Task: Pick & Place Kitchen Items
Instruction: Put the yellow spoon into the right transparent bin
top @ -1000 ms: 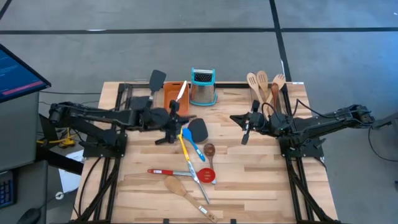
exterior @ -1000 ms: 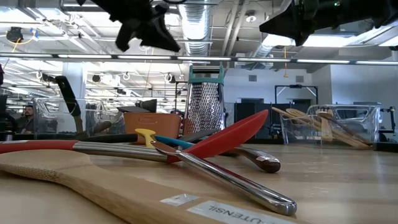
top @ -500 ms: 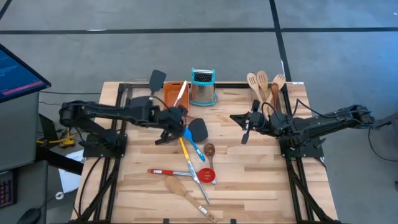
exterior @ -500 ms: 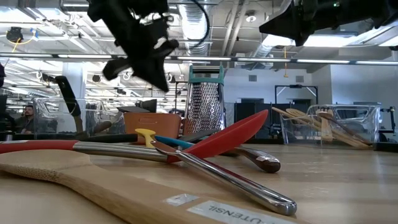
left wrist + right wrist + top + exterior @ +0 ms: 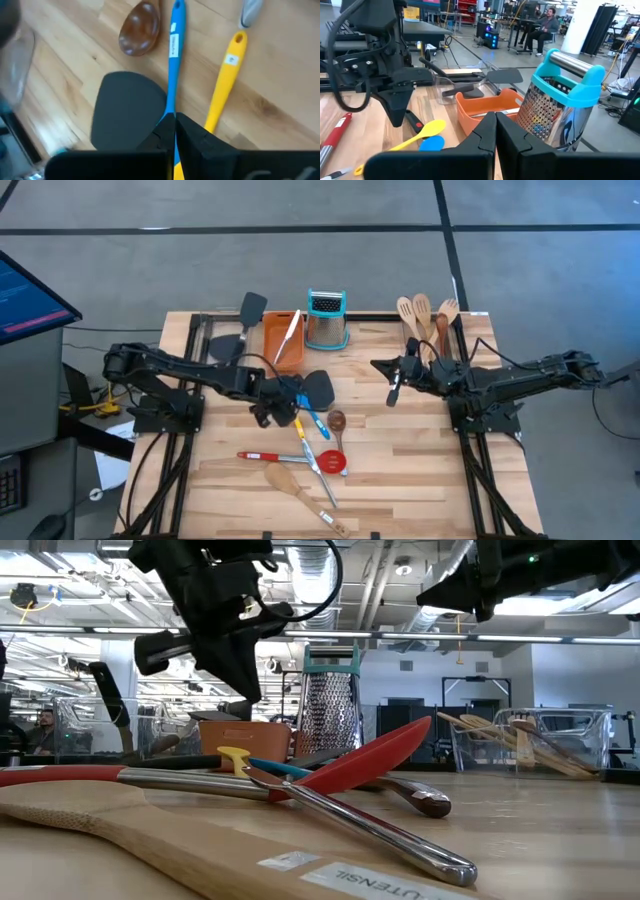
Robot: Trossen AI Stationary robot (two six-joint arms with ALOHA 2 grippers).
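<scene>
Several long-handled utensils lie loose at mid-table. They are a black turner point(image 5: 318, 388), a yellow spoon point(image 5: 297, 420), a blue spoon point(image 5: 314, 420), a brown wooden spoon point(image 5: 336, 420), a red spoon point(image 5: 333, 462), a steel-handled tool point(image 5: 262, 454) and a large wooden spoon point(image 5: 285, 478). My left gripper point(image 5: 280, 398) is shut and points down. It hovers above the blue spoon's handle point(image 5: 172, 75), next to the turner's blade point(image 5: 127, 110), clear of them in the low view point(image 5: 243, 690). My right gripper point(image 5: 392, 388) is shut and empty, held above the table right of the pile.
An orange tray point(image 5: 270, 340) holding one pale tool and a steel grater with a teal top point(image 5: 326, 320) stand at the back. A clear bin with wooden utensils point(image 5: 425, 320) is back right. Black turners point(image 5: 245, 315) are back left. People show beyond the table point(image 5: 547, 22).
My left gripper has reached out toward the table's near edge and come down over the utensil pile, staying shut. The utensils have not moved.
</scene>
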